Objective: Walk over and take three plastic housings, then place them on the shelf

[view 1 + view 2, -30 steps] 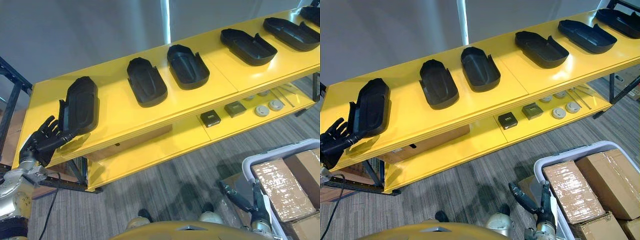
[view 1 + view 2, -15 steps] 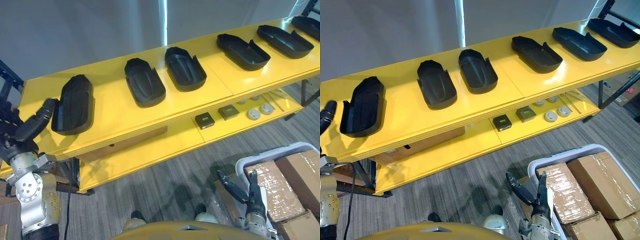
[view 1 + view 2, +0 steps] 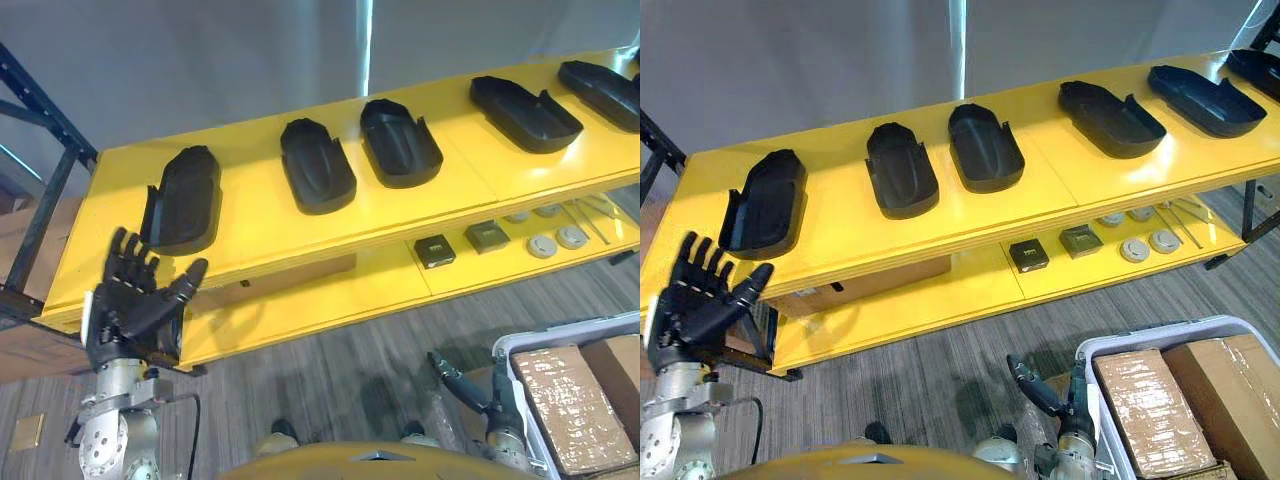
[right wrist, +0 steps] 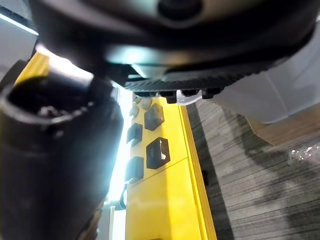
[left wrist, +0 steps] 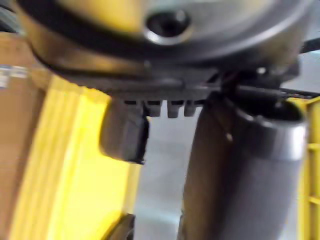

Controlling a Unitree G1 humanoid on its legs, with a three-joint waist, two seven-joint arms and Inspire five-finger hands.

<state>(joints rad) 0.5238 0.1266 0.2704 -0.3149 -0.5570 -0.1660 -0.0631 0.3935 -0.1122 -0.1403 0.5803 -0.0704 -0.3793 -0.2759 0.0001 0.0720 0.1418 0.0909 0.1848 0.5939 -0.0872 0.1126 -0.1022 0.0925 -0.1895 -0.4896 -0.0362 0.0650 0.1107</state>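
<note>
While my left hand (image 3: 132,308) hangs spread and empty, the nearest plastic housing (image 3: 185,200) lies untouched on the shelf (image 3: 255,215) beyond.

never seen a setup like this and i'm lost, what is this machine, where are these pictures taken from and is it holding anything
It is a two-legged humanoid robot with two arms, each ending in a dark hand. The two wide pictures come from cameras in its head, looking down; the two close ones from cameras on its wrists. Before it stands a yellow shelf with a row of black plastic housings on top; small parts lie on the lower board. The left hand is raised, fingers spread, holding nothing, apart from the leftmost housing. The right hand hangs low and open beside a white bin of cardboard boxes.
</note>
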